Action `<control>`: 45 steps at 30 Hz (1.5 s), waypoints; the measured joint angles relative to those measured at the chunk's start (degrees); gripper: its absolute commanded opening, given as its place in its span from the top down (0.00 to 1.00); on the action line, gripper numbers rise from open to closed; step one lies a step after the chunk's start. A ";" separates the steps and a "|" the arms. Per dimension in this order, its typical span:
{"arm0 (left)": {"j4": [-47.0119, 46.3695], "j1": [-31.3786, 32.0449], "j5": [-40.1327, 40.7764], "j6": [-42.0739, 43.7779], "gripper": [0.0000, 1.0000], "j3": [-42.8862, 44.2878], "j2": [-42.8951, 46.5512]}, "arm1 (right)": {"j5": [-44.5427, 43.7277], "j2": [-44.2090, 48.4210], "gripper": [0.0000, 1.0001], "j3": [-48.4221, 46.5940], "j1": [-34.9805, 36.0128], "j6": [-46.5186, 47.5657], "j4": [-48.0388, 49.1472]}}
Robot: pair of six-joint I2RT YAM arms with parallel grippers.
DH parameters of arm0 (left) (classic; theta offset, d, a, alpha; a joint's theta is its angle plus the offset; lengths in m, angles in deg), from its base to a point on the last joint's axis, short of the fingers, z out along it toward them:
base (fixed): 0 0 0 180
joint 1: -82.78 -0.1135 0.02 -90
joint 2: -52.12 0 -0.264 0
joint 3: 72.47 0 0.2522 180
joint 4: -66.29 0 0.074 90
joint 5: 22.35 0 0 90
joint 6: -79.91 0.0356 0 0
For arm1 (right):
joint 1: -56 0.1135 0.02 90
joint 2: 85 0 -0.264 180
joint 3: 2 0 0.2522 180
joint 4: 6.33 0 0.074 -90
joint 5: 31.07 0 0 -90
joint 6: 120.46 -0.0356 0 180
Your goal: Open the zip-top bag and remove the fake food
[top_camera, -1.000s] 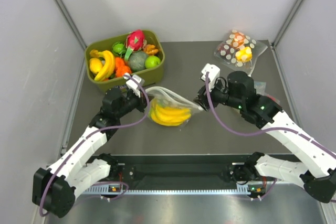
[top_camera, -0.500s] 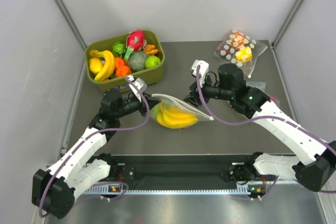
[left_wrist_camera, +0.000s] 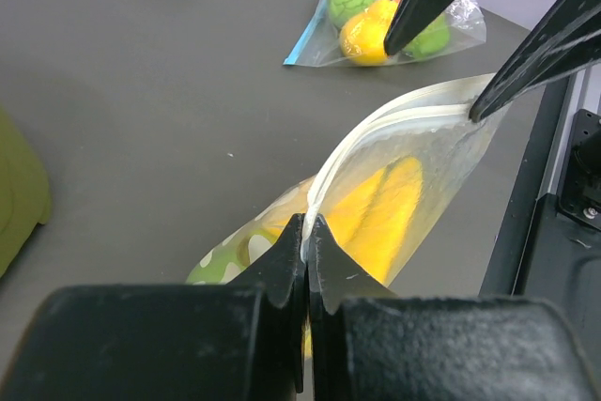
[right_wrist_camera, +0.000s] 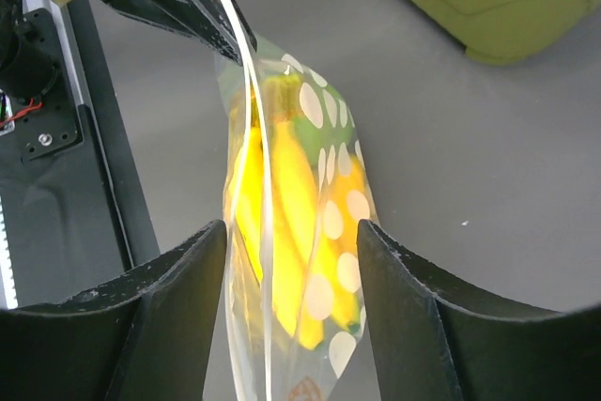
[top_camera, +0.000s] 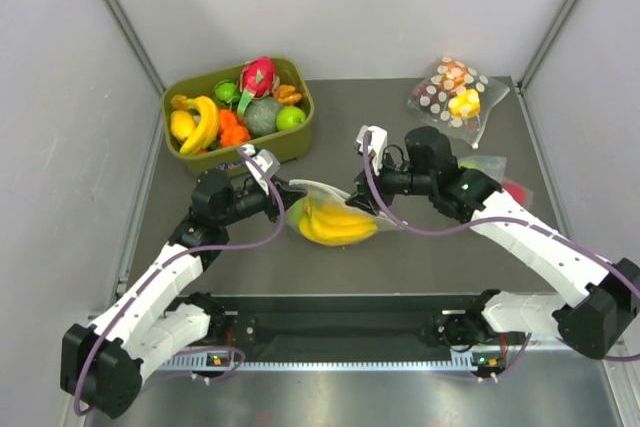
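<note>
Pinching zip-top bag (top_camera: 335,217) over dark table (top_camera: 420,252) between pale walls (top_camera: 400,7), left claw (left_wrist_camera: 306,224); right claw (right_wrist_camera: 291,246) open astride it

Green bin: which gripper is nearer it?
Left. The left gripper pinches the bag just in front of the bin; the right gripper straddles the bag farther right.

Overhead view looks down; close wrist views share the zip-top bag (top_camera: 338,223).

Left gripper (top_camera: 281,190) apparently pinches the zip-top bag (top_camera: 322,193) holding bananas (top_camera: 335,227).
</note>
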 measured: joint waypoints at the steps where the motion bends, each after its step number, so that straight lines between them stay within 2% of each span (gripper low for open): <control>1: 0.00 0.00 -0.02 0.00 1.00 0.00 0.00 | 0.22 -0.48 0.43 0.26 0.00 0.00 0.09; 12: 0.00 0.00 -0.24 0.00 1.00 0.00 0.04 | 1.29 -4.57 0.49 1.88 0.00 -0.04 1.57; 18: 0.04 0.00 -0.20 0.04 1.00 0.00 0.24 | 1.99 -5.05 0.42 1.88 0.00 -0.52 2.86; 26: 0.04 0.04 -0.22 0.22 1.00 0.00 0.24 | -1.84 -1.03 0.42 1.79 -0.22 -1.33 2.75; 33: 0.09 0.17 -0.22 0.24 1.00 0.00 0.26 | -3.96 3.26 0.42 1.77 -3.41 -1.99 2.75; 45: 0.11 0.33 -0.20 0.24 1.00 0.00 0.26 | -0.70 4.15 0.42 1.86 -5.75 -2.01 2.43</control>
